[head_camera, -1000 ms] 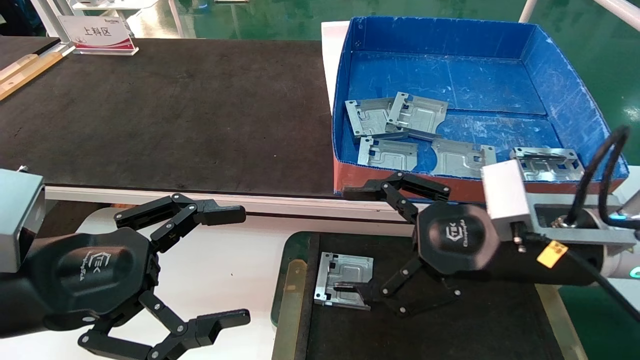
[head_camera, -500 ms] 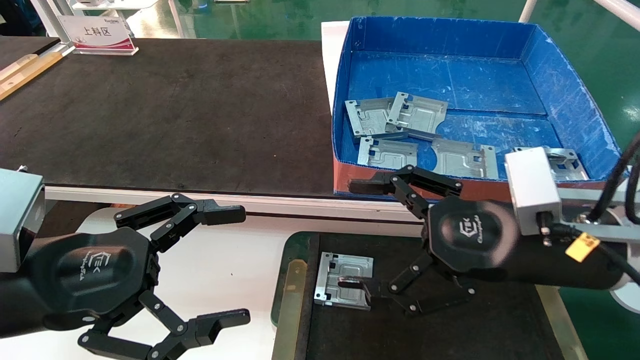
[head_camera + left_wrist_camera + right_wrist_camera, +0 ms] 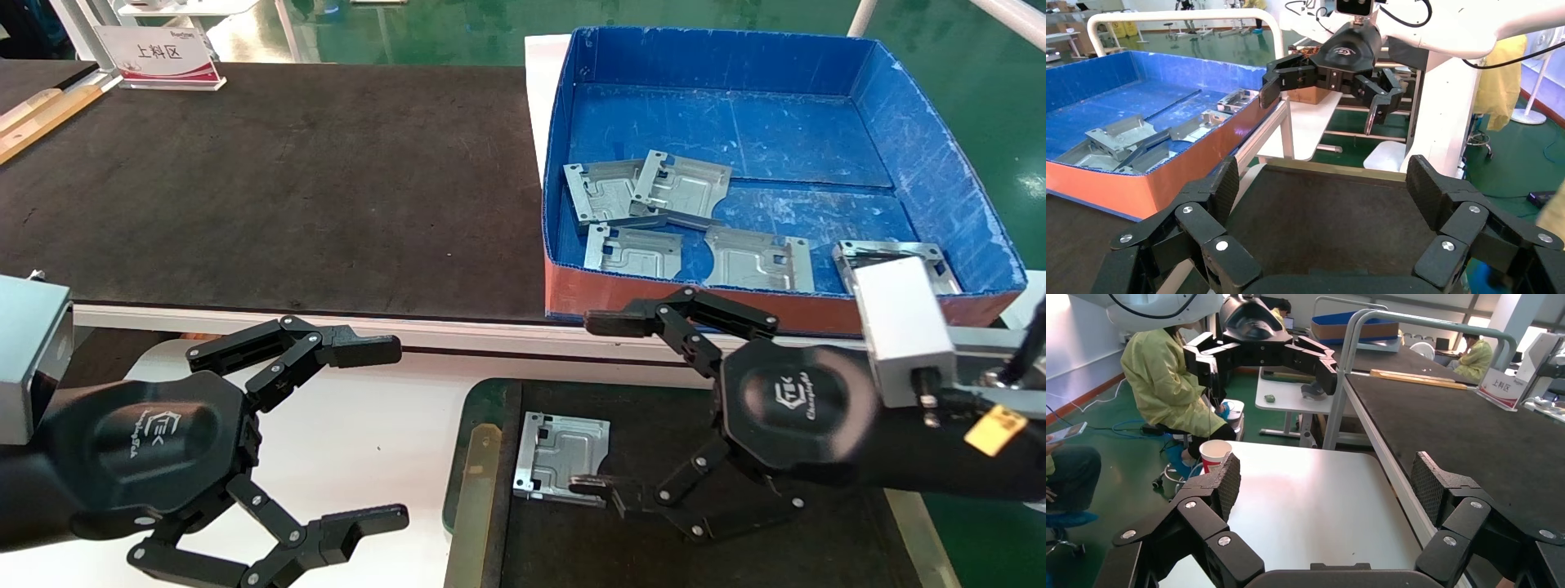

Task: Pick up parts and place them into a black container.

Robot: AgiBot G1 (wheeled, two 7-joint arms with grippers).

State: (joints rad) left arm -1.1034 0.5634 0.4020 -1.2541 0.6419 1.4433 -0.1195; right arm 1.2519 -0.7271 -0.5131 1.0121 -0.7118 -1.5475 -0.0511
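Observation:
One silver-grey part (image 3: 562, 453) lies flat at the left end of the black container (image 3: 572, 547). My right gripper (image 3: 592, 404) hangs open over the container, just right of that part, its lower fingertip at the part's near right corner and nothing held. Several more parts (image 3: 633, 249) lie in the blue box (image 3: 735, 122) behind. My left gripper (image 3: 391, 434) is parked open over the white table, holding nothing. The left wrist view shows the container floor (image 3: 1321, 226) between my left gripper's (image 3: 1324, 190) pads and the right gripper (image 3: 1320, 103) beyond. The right wrist view shows my right gripper (image 3: 1326, 478) over white tabletop.
The blue box has a red front wall (image 3: 654, 298) just behind the container. A long black mat (image 3: 286, 180) covers the table to the left, with a sign (image 3: 159, 53) at its far corner. A paper cup (image 3: 1214, 454) stands on the edge of the white table (image 3: 409, 392).
My right gripper has drawn back to the right and toward me, staying open; its lower finger has slid off the part to its corner. The part and the left arm have not moved.

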